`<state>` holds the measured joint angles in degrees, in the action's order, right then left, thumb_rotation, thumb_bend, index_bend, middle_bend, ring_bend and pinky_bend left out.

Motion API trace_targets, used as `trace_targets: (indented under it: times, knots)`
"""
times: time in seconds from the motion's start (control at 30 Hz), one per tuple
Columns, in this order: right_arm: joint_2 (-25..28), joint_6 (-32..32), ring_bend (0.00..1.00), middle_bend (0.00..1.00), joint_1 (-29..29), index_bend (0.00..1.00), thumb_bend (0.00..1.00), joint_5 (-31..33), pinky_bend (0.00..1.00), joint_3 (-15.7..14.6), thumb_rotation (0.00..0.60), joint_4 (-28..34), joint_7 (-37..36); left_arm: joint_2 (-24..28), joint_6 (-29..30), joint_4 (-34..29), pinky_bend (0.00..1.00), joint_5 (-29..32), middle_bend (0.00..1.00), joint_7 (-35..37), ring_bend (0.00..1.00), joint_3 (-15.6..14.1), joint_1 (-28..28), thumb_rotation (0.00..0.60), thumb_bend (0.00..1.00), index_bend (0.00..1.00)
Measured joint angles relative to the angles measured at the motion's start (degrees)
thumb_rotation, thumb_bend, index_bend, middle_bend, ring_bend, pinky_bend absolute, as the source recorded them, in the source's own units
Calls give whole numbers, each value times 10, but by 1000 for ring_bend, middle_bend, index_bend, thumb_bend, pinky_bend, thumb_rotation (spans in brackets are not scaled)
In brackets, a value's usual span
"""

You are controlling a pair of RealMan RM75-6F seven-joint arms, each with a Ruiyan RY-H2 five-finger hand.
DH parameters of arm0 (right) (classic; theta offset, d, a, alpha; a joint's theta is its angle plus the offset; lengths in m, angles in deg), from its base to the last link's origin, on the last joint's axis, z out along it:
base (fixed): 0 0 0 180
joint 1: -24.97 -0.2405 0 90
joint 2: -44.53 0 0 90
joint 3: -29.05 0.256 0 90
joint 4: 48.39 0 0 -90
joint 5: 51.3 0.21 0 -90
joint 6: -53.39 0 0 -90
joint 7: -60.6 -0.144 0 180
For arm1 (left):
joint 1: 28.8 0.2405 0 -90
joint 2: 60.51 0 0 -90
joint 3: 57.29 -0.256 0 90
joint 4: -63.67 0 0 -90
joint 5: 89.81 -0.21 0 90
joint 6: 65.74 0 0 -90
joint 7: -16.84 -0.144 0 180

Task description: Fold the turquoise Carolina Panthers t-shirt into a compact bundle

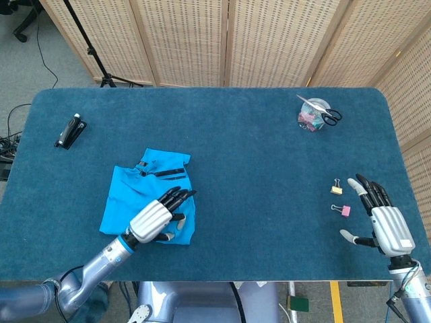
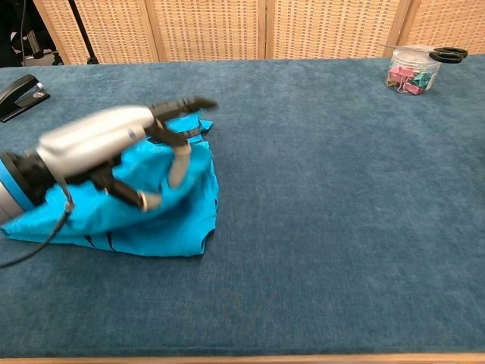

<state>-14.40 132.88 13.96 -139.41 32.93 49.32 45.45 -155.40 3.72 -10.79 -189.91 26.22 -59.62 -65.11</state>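
Observation:
The turquoise t-shirt (image 1: 124,195) lies folded over itself at the front left of the table, black stripes showing at its far edge. My left hand (image 1: 158,215) hovers low over its right half, fingers pointing right. In the chest view, cloth of the t-shirt (image 2: 174,235) rises under the left hand (image 2: 114,144) and is caught between thumb and fingers. My right hand (image 1: 380,219) hovers open over the front right of the table, far from the shirt, and only the head view shows it.
A black stapler (image 1: 70,131) lies at the far left. A jar of binder clips (image 1: 311,116) with scissors on top stands at the back right. Two loose clips (image 1: 336,190) lie just left of my right hand. Wicker screens stand behind the blue table (image 1: 269,202).

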Motion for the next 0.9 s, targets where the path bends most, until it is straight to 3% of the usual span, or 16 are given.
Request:
trace_targets:
  times: [0.03, 0.07, 0.13, 0.17, 0.2, 0.27, 0.43, 0.73, 0.9]
  knots:
    - [0, 0, 0, 0, 0, 0, 0, 0, 0, 0, 600, 0, 0, -5, -4, 6, 0, -2, 0, -1, 0, -6, 0, 600, 881, 641]
    - [0, 1, 0, 0, 0, 0, 0, 0, 0, 0, 600, 0, 0, -9, -8, 10, 0, -3, 0, -2, 0, -12, 0, 600, 784, 517]
    - [0, 1, 0, 0, 0, 0, 0, -1, 0, 0, 600, 0, 1, -10, -12, 12, 0, -2, 0, -2, 0, -16, 1, 600, 510, 242]
    - [0, 1, 0, 0, 0, 0, 0, -1, 0, 0, 600, 1, 1, -8, -13, 10, 0, 1, 0, -2, 0, -17, 2, 600, 321, 107]
    - [0, 1, 0, 0, 0, 0, 0, -1, 0, 0, 600, 1, 1, -7, -15, 8, 0, 3, 0, -2, 0, -17, 3, 600, 159, 28]
    - [0, 0, 0, 0, 0, 0, 0, -1, 0, 0, 600, 1, 2, -2, -18, -1, 0, 10, 0, -3, 0, -17, 4, 600, 19, 0]
    - [-1, 0, 0, 0, 0, 0, 0, -1, 0, -1, 600, 2, 6, 18, -18, -31, 0, 27, 0, -3, 0, -13, 11, 600, 0, 0]
    - [-2, 0, 0, 0, 0, 0, 0, 0, 0, 0, 600, 3, 9, 98, -7, -125, 0, 50, 0, 17, 0, -1, 19, 600, 0, 0]
    - [-1, 3, 0, 0, 1, 0, 0, 1, 0, 1, 600, 4, 9, 130, -6, -161, 0, 70, 0, 18, 0, 18, 20, 600, 0, 0]
